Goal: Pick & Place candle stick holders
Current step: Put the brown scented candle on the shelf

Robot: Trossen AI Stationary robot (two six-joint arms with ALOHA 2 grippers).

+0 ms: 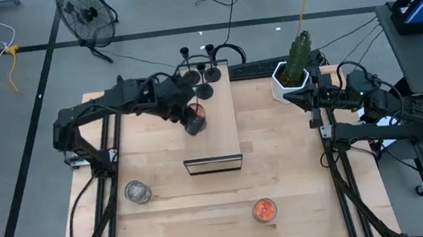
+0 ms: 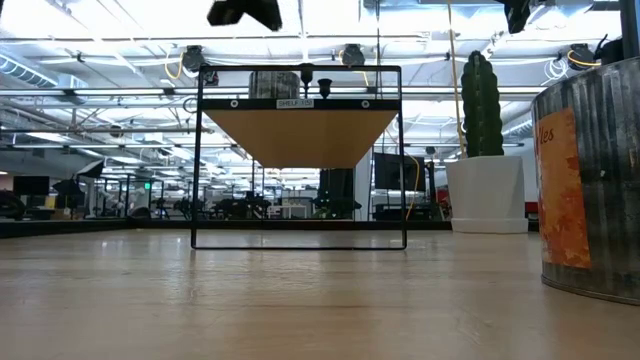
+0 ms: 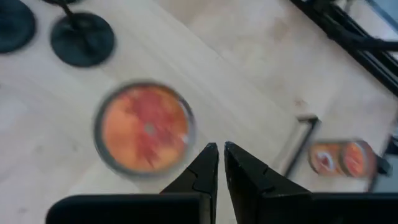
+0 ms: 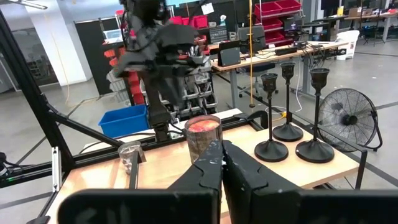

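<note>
An orange-red glass cup [image 1: 195, 120] stands upright on top of the pale wooden shelf [image 1: 220, 125]; from above it shows in the left wrist view [image 3: 144, 127]. Three black holders [image 1: 201, 73] stand on their round bases at the shelf's far end. My left gripper [image 3: 221, 152] is shut and hovers above the shelf just beside that cup, clear of it; in the low view the gripper [image 2: 245, 12] is well above the cup [image 2: 275, 82]. A clear cup [image 1: 137, 192] and a second orange-red cup [image 1: 264, 210] stand on the table. My right gripper [image 4: 222, 152] is shut and waits at the table's right edge.
A white pot with a green cactus [image 1: 293, 72] stands at the far right, next to my right arm. The shelf stands on a thin black frame [image 2: 300, 240] in the table's middle. Bare wood lies between the two cups on the near half.
</note>
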